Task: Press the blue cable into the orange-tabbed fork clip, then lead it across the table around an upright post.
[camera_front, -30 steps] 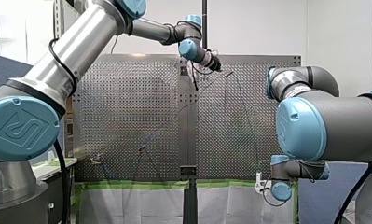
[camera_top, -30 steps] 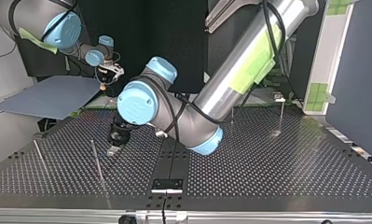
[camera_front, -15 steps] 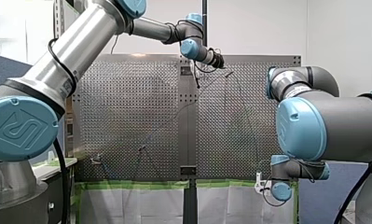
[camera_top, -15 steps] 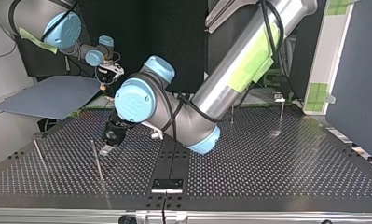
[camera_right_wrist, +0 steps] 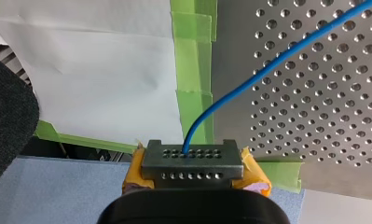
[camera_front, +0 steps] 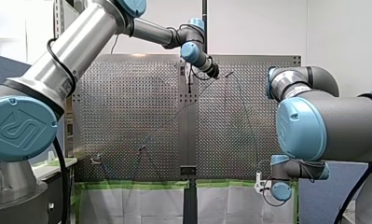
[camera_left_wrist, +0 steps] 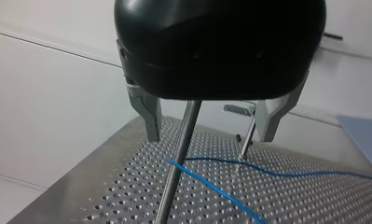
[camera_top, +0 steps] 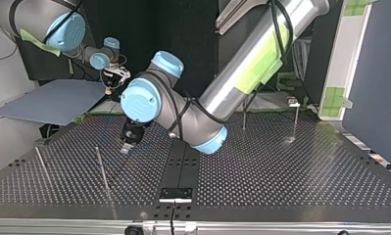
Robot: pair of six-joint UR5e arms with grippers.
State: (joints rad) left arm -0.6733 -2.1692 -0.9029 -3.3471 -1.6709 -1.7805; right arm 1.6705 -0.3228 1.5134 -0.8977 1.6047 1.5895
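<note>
Since a second ago, your left pincer (camera_top: pixel 128 147) has pulled back from the thin post (camera_left_wrist: pixel 176 161) toward the top view's right, a little farther from that camera. Its metal fingers (camera_left_wrist: pixel 152 119) stand wide apart and hold nothing; the post lines up ahead of the gap.

The blue cable (camera_left_wrist: pixel 211 185) is strung above the desk (camera_top: pixel 291 171). It folds partway up that post into two runs, one passing a second post (camera_left_wrist: pixel 247 140) farther on. To me that reads as the wrap made and the cable let go to stay there.

Your right pincer (camera_right_wrist: pixel 192 161) has its yellow pads (camera_right_wrist: pixel 254 175) closed on the cable's end. It hangs beyond the desk's far edge at the top view's left, likely to keep the line taut against the post. You won't find the orange-tabbed clip in these views; I can't make it out.

For room, the desk's middle and the top view's right look open for a retreat. The tight spots are the posts at the near left and the cable run itself, so I'd lift before travelling.
</note>
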